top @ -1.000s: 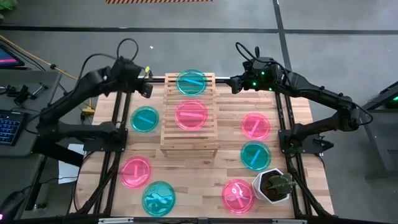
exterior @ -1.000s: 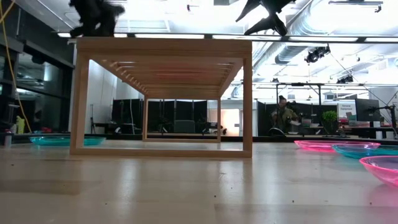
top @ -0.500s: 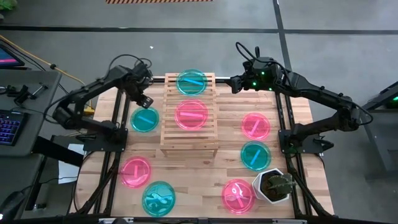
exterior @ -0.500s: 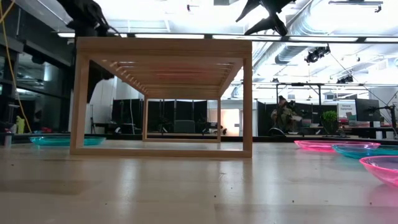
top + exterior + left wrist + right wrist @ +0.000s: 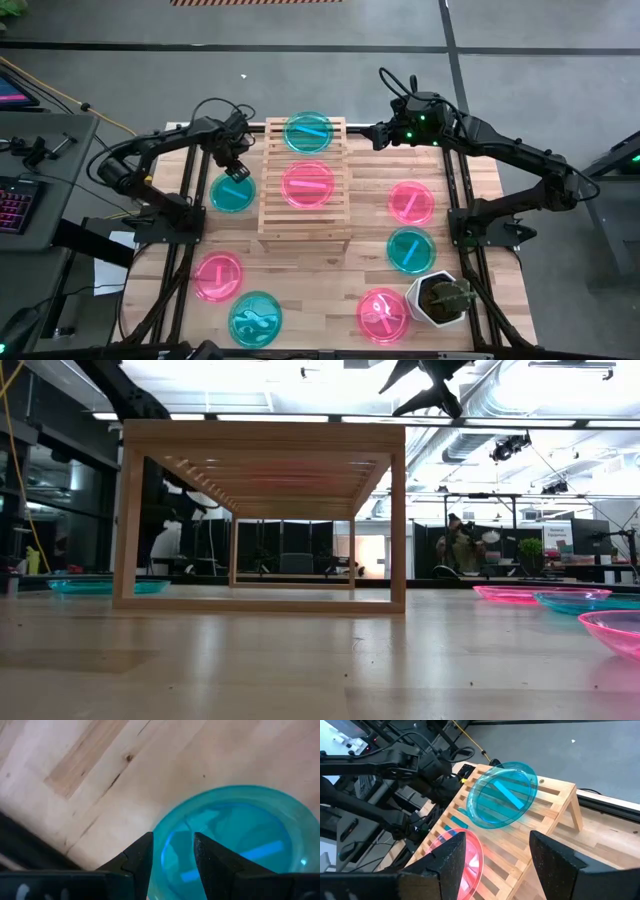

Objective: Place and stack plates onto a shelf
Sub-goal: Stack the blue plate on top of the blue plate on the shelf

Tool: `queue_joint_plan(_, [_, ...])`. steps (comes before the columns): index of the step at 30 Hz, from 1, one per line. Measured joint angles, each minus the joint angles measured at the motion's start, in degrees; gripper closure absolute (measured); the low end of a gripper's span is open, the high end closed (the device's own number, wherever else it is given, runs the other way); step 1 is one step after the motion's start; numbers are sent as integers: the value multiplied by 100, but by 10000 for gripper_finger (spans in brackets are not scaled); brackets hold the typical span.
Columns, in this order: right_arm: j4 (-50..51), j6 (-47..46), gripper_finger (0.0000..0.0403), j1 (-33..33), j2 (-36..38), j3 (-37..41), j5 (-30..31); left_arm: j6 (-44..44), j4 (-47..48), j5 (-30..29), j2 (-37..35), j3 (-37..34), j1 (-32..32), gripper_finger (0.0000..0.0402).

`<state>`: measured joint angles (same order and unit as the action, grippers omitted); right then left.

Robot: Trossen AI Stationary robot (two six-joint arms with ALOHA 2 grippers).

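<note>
From above, my left fingers point(image 5: 237, 168) hang over the far rim of a teal plate point(image 5: 233, 192) that lies on the counter point(image 5: 300, 290) just left of the shelf point(image 5: 305, 215). My right fingers point(image 5: 372, 135) wait beside the far right corner of the shelf. On the slats lie a second teal plate point(image 5: 308, 131) at the far end and a pink plate point(image 5: 307, 184) near the middle. The other plates rest flat on the counter around the shelf, and a white plant pot point(image 5: 437, 298) stands at the near right.

From counter height, the shelf point(image 5: 262, 515) stands upright, with plates low at both sides of it.

In my left wrist view, my left fingers point(image 5: 172, 855) are spread, one on each side of the teal plate's point(image 5: 235, 845) rim, and I cannot tell if they touch it.

In my right wrist view, my right fingers point(image 5: 496, 851) are wide apart and hold nothing; the second teal plate point(image 5: 503, 794) and the pink plate point(image 5: 469, 862) lie on the shelf point(image 5: 530, 830).
</note>
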<state>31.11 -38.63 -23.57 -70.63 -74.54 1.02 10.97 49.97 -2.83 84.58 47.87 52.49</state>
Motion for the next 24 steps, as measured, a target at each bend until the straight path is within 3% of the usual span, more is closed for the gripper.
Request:
queue_joint_plan(9, [0,-146,199,0,0,0,-16,473,-547,-2,323,-47,4,270])
queue_joint_plan(24, [4,-206,198,0,0,0,-20,910,-433,108,867,12,155,271])
